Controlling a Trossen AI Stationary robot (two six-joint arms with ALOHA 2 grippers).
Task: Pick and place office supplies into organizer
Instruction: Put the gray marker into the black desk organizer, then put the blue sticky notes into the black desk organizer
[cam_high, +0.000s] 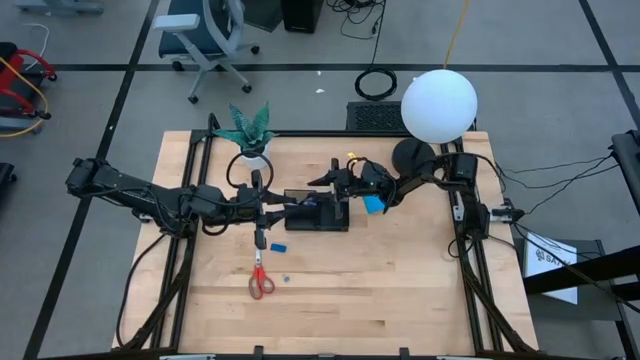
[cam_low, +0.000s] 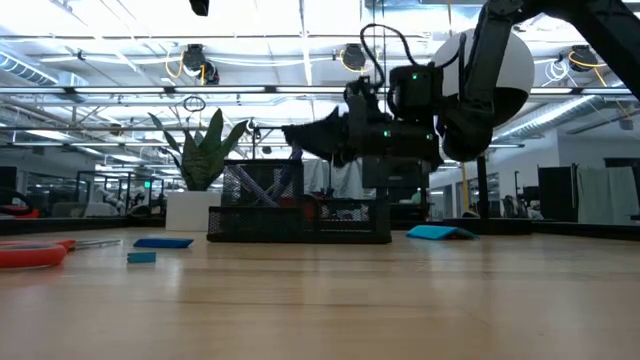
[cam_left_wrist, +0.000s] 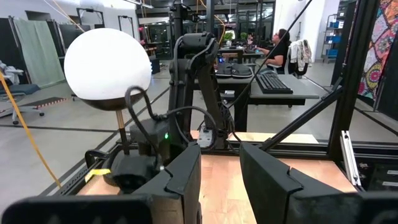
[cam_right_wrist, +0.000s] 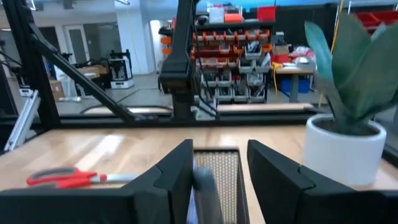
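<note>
The black organizer (cam_high: 318, 214) stands mid-table, its mesh (cam_right_wrist: 219, 167) right below my right gripper (cam_right_wrist: 219, 155). That gripper (cam_high: 331, 182) hovers level over the organizer's far side, open, with a blurred slim grey thing (cam_right_wrist: 203, 184) in its gap. My left gripper (cam_left_wrist: 221, 163) hangs level and open at the organizer's left end (cam_high: 287, 207), holding nothing. The red-handled scissors (cam_high: 260, 279) lie flat near the front. A flat blue piece (cam_high: 278, 245) and a tiny blue block (cam_high: 286, 279) lie beside them. The blue note pad (cam_high: 375, 204) lies right of the organizer. My right gripper has the slim grey thing (cam_right_wrist: 203, 184) close beside one finger (cam_right_wrist: 177, 171), over the organizer's mesh. It is blurred, and I cannot tell whether the finger touches it.
A potted plant (cam_high: 250, 135) stands at the far edge, left of centre. A lamp with a white globe (cam_high: 438, 105) and a round black base (cam_high: 412, 155) stands at the far right. A person sits at a desk (cam_left_wrist: 280, 45) in the room beyond.
</note>
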